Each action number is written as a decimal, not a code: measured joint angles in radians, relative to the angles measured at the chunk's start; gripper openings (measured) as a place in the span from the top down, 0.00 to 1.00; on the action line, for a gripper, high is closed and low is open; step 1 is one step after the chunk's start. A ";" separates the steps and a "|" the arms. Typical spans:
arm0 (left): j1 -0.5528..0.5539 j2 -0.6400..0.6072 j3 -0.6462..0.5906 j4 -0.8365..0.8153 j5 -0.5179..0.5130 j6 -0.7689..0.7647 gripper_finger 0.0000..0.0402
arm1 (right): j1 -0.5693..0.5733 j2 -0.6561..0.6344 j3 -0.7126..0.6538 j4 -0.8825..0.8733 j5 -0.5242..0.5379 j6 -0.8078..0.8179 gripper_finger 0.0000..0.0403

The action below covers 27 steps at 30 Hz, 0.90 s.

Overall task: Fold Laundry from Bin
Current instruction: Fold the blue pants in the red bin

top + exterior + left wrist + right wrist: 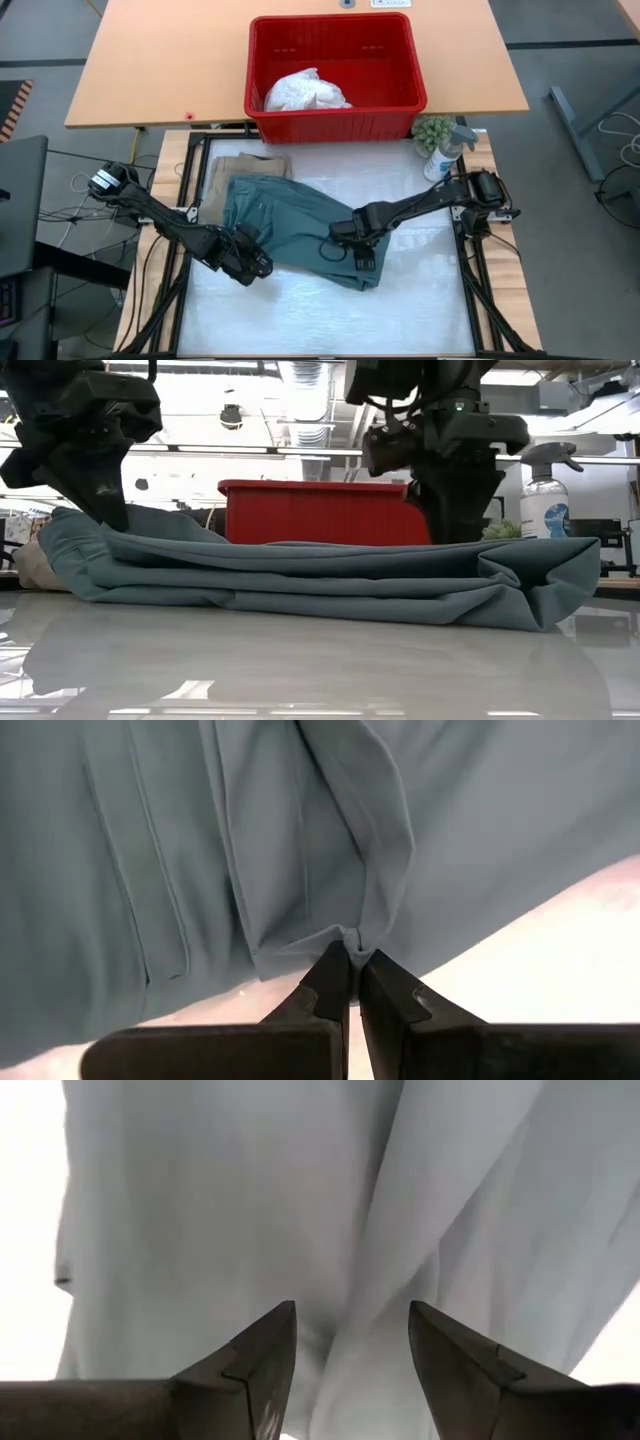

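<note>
High view: dark teal-green garment (290, 225) spread partly folded across the white table (330, 310), overlapping a beige-khaki garment (245, 167) at its far left edge. Red bin (335, 75) beyond the work area, on the wooden table, holding a crumpled white garment (305, 92). Spray bottle (445, 155) and small green plant (432, 131) just beside the bin's right corner. Left hand (255, 262) at the teal garment's near left edge; right hand (350, 250) over its near right part.

Low view: teal garment (320, 580) lying in flat stacked layers, folded end at the right. Both arms coming down onto it from above, bin (315, 512) behind, spray bottle (547, 495) far right.

Left wrist view: left hand (352, 960) pressed together, pinching a gathered pleat at the teal garment's (200, 840) edge, white table showing beside it.

Right wrist view: right hand (350, 1325) spread, fingers (265, 1345) apart over a raised fold of the cloth (300, 1200), nothing clamped between them.
</note>
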State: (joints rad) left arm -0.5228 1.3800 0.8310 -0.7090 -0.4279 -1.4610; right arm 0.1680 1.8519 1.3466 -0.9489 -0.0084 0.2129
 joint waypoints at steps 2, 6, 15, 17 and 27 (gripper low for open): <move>0.000 0.000 0.000 0.000 -0.004 0.027 1.00 | 0.012 0.000 -0.008 0.001 0.039 0.001 0.46; 0.004 0.000 0.000 -0.001 -0.024 0.062 0.96 | 0.020 0.000 -0.034 0.016 0.041 0.001 0.46; 0.004 0.000 0.000 -0.021 -0.032 0.087 0.68 | 0.010 0.000 -0.069 0.049 0.039 0.007 0.46; 0.008 0.000 0.000 -0.046 -0.016 0.044 0.61 | 0.004 0.000 -0.069 0.050 0.039 0.010 0.46; -0.018 -0.001 0.076 0.091 -0.259 -0.051 0.57 | 0.003 0.000 -0.069 0.050 0.041 0.018 0.75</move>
State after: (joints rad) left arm -0.5409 1.3792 0.9070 -0.6181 -0.6870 -1.5124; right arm 0.1709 1.8519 1.2778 -0.8993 0.0329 0.2308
